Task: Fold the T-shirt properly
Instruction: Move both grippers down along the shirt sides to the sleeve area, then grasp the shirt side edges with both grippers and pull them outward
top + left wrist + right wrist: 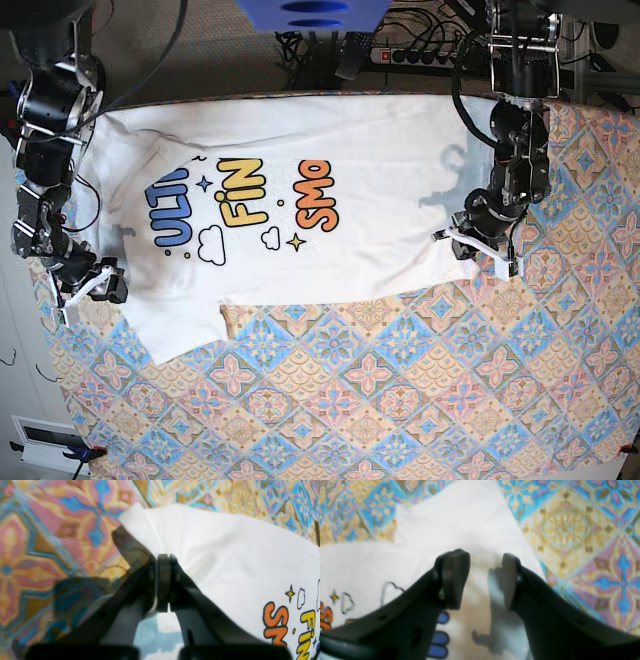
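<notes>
The white T-shirt (pixel 370 240) lies spread on the patterned tablecloth (pixel 400 400), and part of its blue, yellow and orange print (pixel 240 200) faces up. In the base view my left gripper (pixel 475 250) is at the shirt's right edge. In the left wrist view my left gripper (pixel 163 557) is shut on a pinch of the T-shirt (pixel 225 555). My right gripper (pixel 95 285) is at the shirt's left edge. In the right wrist view my right gripper (pixel 482 577) is open and empty just above the T-shirt (pixel 460 517).
A sleeve (pixel 180 330) sticks out at the shirt's lower left. A power strip with cables (pixel 420 50) lies behind the table's far edge. A blue object (pixel 310 12) hangs at the top. Patterned cloth (pixel 50 542) covers the rest of the table.
</notes>
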`<control>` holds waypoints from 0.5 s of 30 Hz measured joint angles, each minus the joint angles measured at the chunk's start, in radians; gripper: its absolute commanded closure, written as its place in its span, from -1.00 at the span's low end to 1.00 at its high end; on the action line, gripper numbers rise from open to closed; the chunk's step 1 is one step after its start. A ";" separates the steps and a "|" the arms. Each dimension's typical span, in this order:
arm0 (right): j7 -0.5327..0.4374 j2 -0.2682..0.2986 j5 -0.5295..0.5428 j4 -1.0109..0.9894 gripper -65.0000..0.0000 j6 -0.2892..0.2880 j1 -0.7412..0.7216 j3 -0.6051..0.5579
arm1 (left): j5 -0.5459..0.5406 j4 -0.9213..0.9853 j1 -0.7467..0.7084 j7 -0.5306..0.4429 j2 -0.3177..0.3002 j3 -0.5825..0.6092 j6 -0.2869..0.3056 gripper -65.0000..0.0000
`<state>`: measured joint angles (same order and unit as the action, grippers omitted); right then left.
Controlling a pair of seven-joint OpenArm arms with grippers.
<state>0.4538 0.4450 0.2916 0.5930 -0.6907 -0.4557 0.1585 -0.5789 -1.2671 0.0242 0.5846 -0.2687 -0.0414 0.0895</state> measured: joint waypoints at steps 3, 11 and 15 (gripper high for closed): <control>-0.047 -0.005 -0.014 -0.078 0.22 0.005 -0.040 -0.071 | -0.002 -0.014 -0.011 0.003 0.003 -0.027 0.002 1.00; -0.222 0.025 -0.002 -0.194 0.22 0.004 -0.091 -0.186 | 0.000 -0.105 -0.075 0.003 0.003 -0.048 0.000 1.00; -0.307 0.018 -0.002 -0.246 0.22 0.006 -0.089 -0.215 | -0.003 -0.128 -0.089 0.003 -0.011 -0.048 0.004 1.00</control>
<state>0.1463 0.4625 0.2893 0.3473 -0.6842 -0.5442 -0.0566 -0.5819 -1.3949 -0.0647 0.5873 -0.2798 -0.0895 0.0937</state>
